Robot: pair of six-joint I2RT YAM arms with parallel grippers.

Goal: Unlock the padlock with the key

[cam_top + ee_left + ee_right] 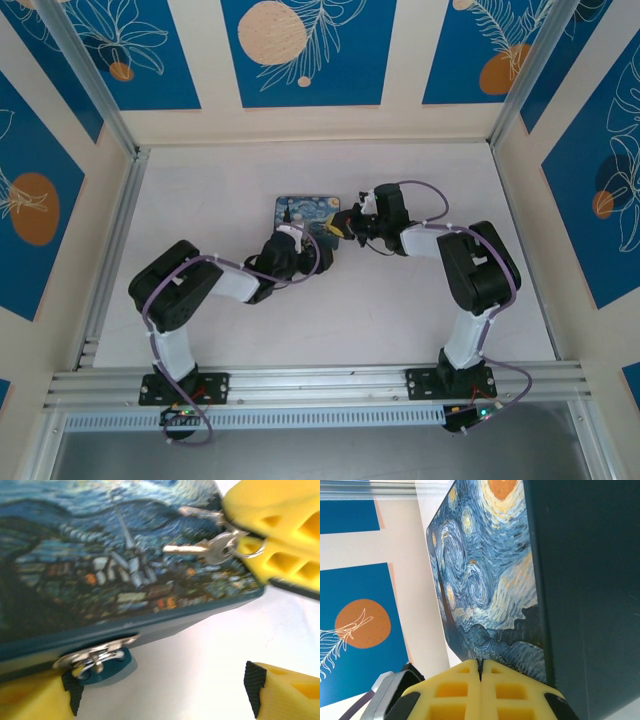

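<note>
The small bluish padlock [100, 666] hangs by its silvery shackle from the hasp on the front of the Starry-Night tin [100, 565]. It lies on the table right beside the left pad of my left gripper [162, 692], which is open; the other pad [254, 690] stands far to the right. My right gripper [236, 531] is shut on a ring that carries the thin grey key [187, 549], held over the tin's lid with its blade pointing left. From the right wrist, its fingers [481, 670] press together at the tin's [490, 580] edge. From above, both grippers [300, 245] [350, 226] meet at the tin [305, 212].
A second small key [200, 512] dangles from the same ring. The tin lies mid-table on a white surface [330, 320]. Aluminium rails [110, 240] and blue-patterned walls [300, 50] enclose the workspace.
</note>
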